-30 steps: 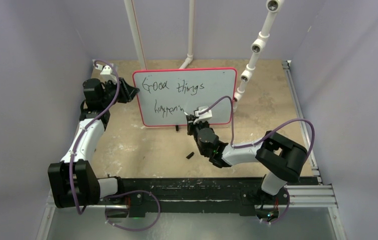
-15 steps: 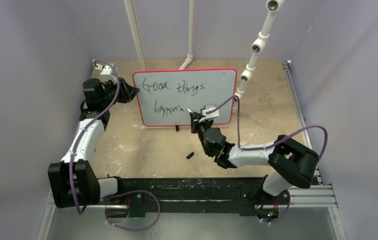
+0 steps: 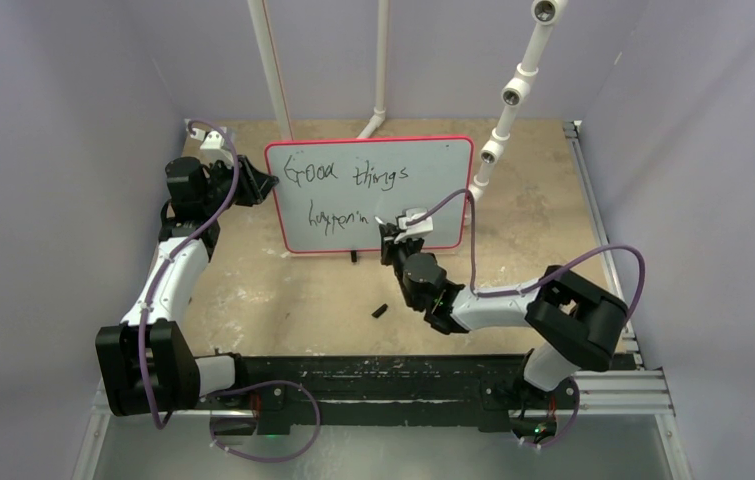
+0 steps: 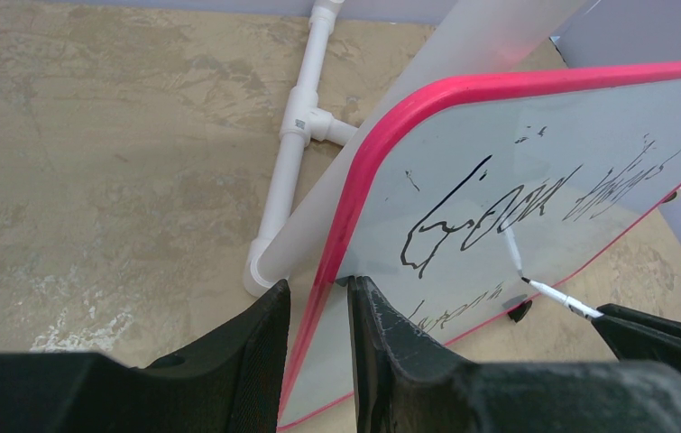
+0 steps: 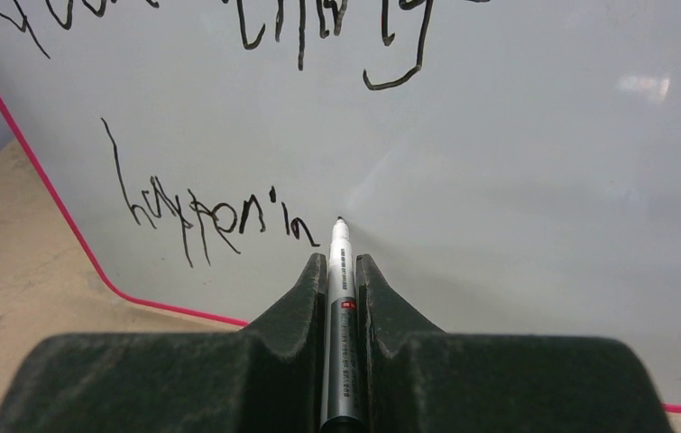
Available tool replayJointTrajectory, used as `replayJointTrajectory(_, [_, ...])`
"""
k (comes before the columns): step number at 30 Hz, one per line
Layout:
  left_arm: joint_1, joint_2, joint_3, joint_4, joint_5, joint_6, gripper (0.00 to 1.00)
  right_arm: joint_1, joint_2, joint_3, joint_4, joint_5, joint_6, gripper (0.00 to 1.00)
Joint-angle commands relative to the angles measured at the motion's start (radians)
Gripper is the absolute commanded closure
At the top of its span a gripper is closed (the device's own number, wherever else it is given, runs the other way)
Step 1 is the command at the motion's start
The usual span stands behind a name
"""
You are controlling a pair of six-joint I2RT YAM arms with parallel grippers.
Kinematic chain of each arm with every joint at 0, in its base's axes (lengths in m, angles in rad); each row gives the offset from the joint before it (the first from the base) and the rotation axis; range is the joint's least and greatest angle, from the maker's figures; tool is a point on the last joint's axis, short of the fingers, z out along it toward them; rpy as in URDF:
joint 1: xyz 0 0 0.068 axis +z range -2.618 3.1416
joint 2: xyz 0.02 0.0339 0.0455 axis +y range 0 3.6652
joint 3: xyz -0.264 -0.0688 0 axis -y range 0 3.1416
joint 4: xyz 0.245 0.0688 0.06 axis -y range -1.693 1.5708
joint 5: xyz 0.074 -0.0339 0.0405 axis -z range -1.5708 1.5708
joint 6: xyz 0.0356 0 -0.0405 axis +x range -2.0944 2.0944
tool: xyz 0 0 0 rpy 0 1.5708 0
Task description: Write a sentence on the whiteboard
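The whiteboard [image 3: 423, 195] stands tilted upright on the table, white with a red-pink rim. The sentence [image 3: 345, 175] on it reads "Good things" above "happenin" [image 5: 215, 216]. My left gripper [image 3: 261, 186] is part open around the whiteboard's left rim [image 4: 336, 253], one finger on each face. My right gripper [image 3: 390, 240] is shut on a silver marker [image 5: 340, 307], its tip at the board just right of the last letter. The marker also shows in the left wrist view [image 4: 557, 296].
White PVC pipes [image 3: 271, 70] stand behind the board, another jointed pipe [image 3: 509, 95] at its right. A small black cap [image 3: 378, 311] and a black piece [image 3: 354, 257] lie on the table in front of the board.
My right arm has shifted the marker a little to the right along the second line, then held about still. The left arm has not moved.
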Motion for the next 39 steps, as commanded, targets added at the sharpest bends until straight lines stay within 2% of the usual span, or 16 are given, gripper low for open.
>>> replayJointTrajectory(1, [0.000, -0.017, -0.011, 0.034, 0.014, 0.000, 0.71, -0.009, 0.013, 0.050, 0.057, 0.028, -0.033, 1.00])
replayJointTrajectory(12, [-0.001, -0.016, -0.011, 0.035, 0.017, 0.000, 0.70, -0.009, 0.040, 0.070, 0.067, 0.006, -0.069, 1.00])
replayJointTrajectory(24, [0.000, -0.017, -0.011, 0.038, 0.017, -0.002, 0.71, -0.009, 0.045, 0.033, -0.027, -0.007, 0.024, 1.00])
replayJointTrajectory(39, [-0.001, -0.018, -0.011, 0.037, 0.017, -0.003, 0.71, -0.007, 0.015, 0.026, -0.067, 0.041, 0.040, 1.00])
